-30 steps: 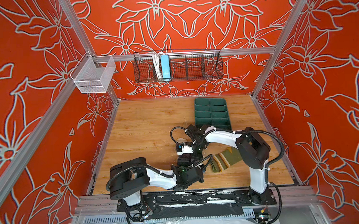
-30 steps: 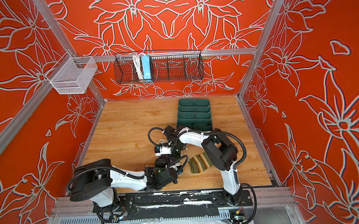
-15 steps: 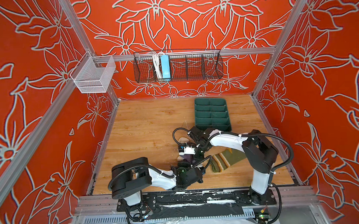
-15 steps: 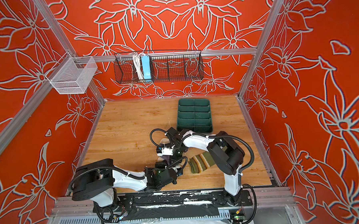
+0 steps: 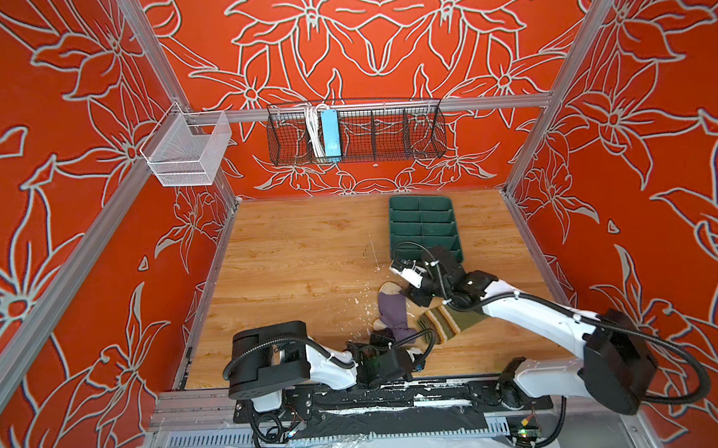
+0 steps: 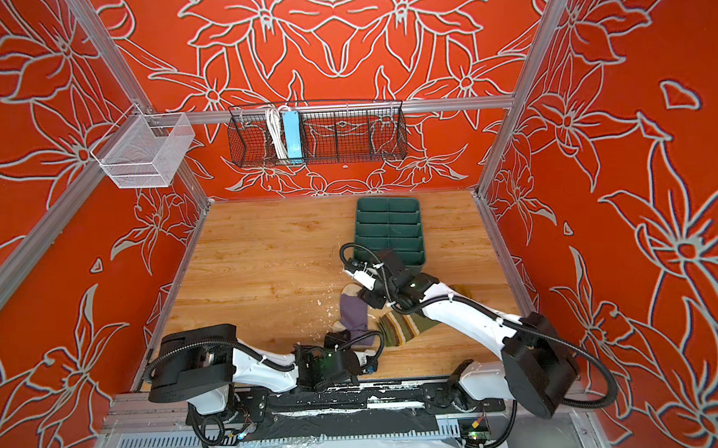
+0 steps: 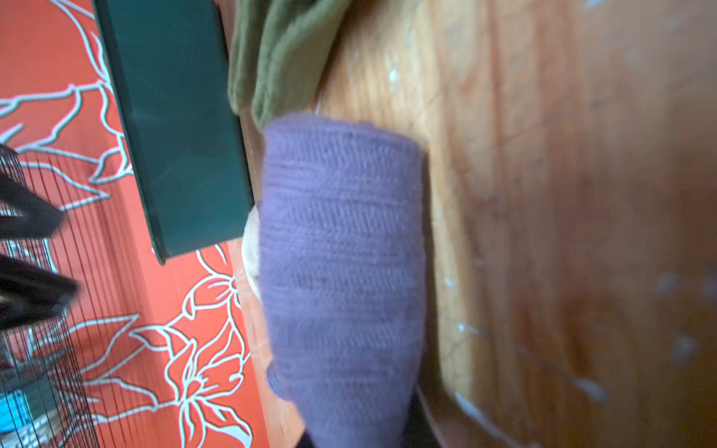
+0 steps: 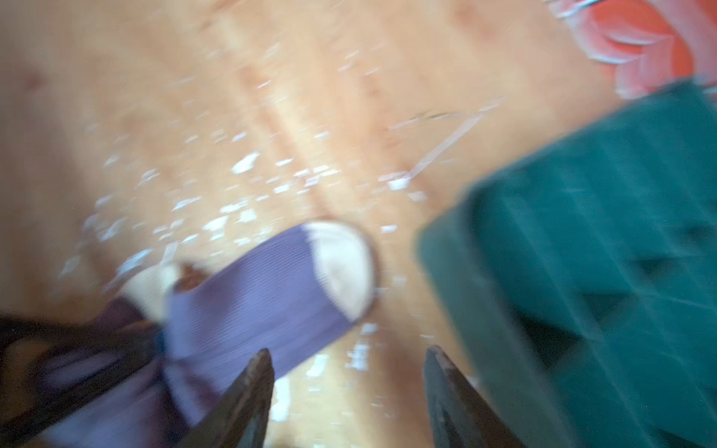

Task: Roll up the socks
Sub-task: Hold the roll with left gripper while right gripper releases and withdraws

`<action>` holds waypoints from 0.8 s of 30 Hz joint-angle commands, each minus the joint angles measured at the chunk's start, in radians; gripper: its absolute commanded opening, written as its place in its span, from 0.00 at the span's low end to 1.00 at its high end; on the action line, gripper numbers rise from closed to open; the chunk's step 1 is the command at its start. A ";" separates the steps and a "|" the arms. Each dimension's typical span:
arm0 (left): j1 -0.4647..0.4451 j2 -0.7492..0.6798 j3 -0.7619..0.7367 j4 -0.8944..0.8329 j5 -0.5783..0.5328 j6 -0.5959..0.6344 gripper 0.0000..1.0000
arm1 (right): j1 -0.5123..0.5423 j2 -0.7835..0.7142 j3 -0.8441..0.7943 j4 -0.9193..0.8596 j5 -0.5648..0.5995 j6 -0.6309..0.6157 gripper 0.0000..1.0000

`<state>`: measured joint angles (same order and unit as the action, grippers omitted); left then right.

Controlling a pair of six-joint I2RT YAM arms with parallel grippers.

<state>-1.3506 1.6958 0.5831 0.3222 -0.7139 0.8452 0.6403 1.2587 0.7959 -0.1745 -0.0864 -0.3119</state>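
Note:
The purple sock [image 5: 391, 311] lies stretched on the wooden floor, cream toe [image 5: 388, 288] toward the back, in both top views [image 6: 353, 314]. My left gripper [image 5: 385, 337] is shut on its near cuff end; in the left wrist view the purple fabric [image 7: 341, 240] runs down into the jaws. The olive green sock [image 5: 451, 321] with cream-brown stripes lies flat just right of it, partly under my right arm. My right gripper [image 8: 348, 360] hangs open beside the purple toe [image 8: 345, 267], nothing between its fingertips [image 8: 264, 362].
A dark green divided tray [image 5: 421, 221] stands behind the socks, close to my right wrist [image 5: 438, 267]. White flecks dot the floor [image 5: 309, 269]. A black wire basket [image 5: 357, 129] hangs on the back rail and a white mesh basket [image 5: 185, 155] on the left wall.
My left gripper has shut on the purple sock's cuff. My right gripper has opened, let go of the sock and drawn back to the right; the sock now lies stretched out.

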 commanded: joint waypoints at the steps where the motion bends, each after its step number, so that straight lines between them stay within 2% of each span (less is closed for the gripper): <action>1: -0.010 -0.017 -0.037 -0.031 0.144 0.075 0.00 | -0.048 -0.080 -0.043 0.149 0.140 0.125 0.67; 4: -0.003 -0.057 -0.070 -0.063 0.187 0.076 0.00 | -0.059 -0.118 -0.049 0.162 0.164 0.126 0.67; 6: 0.017 -0.097 -0.064 -0.150 0.259 0.052 0.00 | -0.059 -0.134 -0.039 0.141 0.182 0.119 0.67; 11: 0.175 -0.181 0.097 -0.572 0.653 -0.116 0.00 | -0.060 -0.177 -0.043 0.141 0.243 0.126 0.67; 15: 0.247 -0.164 0.169 -0.715 0.715 -0.137 0.00 | -0.060 -0.207 -0.018 0.113 0.264 0.119 0.67; 19: 0.331 -0.081 0.250 -0.859 0.772 -0.148 0.00 | -0.059 -0.245 -0.001 0.061 0.264 0.122 0.67; 24: 0.372 -0.004 0.346 -0.933 0.853 -0.164 0.00 | -0.060 -0.324 -0.017 0.010 0.203 0.095 0.64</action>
<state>-0.9989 1.6276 0.9081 -0.4332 0.0456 0.7052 0.5819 0.9840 0.7677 -0.1181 0.1467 -0.2199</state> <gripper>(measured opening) 0.138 0.650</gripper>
